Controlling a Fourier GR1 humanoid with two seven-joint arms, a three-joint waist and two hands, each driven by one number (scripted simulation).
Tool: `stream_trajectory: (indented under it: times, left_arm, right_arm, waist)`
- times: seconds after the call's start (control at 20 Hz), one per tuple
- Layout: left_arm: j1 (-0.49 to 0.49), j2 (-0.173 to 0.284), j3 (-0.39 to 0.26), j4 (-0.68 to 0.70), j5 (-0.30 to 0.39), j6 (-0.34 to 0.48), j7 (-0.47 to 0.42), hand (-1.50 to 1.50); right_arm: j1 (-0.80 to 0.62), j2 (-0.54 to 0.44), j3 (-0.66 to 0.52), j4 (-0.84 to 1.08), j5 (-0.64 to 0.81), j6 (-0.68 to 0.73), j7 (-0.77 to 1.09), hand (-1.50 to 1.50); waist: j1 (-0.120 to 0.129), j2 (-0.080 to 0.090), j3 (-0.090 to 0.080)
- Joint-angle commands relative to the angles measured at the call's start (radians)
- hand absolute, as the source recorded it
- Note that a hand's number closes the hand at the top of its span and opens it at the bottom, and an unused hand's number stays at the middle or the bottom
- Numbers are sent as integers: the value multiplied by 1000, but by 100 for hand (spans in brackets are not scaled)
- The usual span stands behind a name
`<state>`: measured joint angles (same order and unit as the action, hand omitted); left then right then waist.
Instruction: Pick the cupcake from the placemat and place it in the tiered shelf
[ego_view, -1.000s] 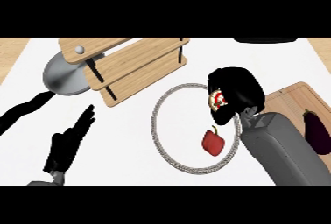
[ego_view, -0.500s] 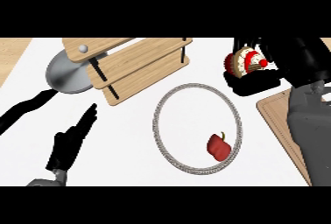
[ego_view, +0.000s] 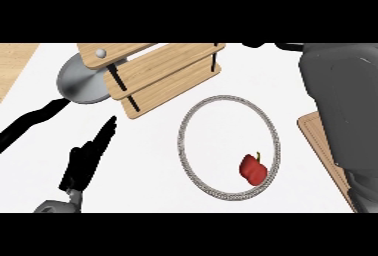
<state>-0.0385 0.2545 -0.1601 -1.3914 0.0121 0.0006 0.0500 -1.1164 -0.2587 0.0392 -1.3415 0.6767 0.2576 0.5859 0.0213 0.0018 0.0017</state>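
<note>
At upper left, tiered shelf (ego_view: 159, 70): wooden, its slats bare in view
Cupcake: not visible in this view; its place cannot be told
Right forearm (ego_view: 343, 110): grey, running up the right side toward 11 o'clock; hand out of view
Placemat (ego_view: 229, 148): round, white, grey-rimmed, centre; red pepper (ego_view: 254, 169) at its 5 o'clock
Left hand (ego_view: 88, 157): lower left, fingers straight and together, holding nothing
Pan (ego_view: 83, 84): grey, at shelf's 9 o'clock

The tiered shelf (ego_view: 159, 72) is made of light wooden boards joined by thin black posts, with a small pale knob on its top board; it lies tilted just up and left of the round placemat (ego_view: 193, 165), a white mat with a grey braided rim
</note>
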Motion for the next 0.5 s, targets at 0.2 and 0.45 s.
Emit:
stream_trajectory:
  times: [0.2, 0.45]
  left_arm:
    - [-23, -34, -13, 37, -34, 13, 5, 0]
    - [-84, -8, 23, 79, -2, -40, 4, 0]
  right_arm:
    - [-227, 56, -30, 456, 93, -181, -143, 150]
    - [-333, 92, -33, 681, 121, -243, -241, 150]
  waist:
    - [19, 11, -3]
    - [34, 21, -4]
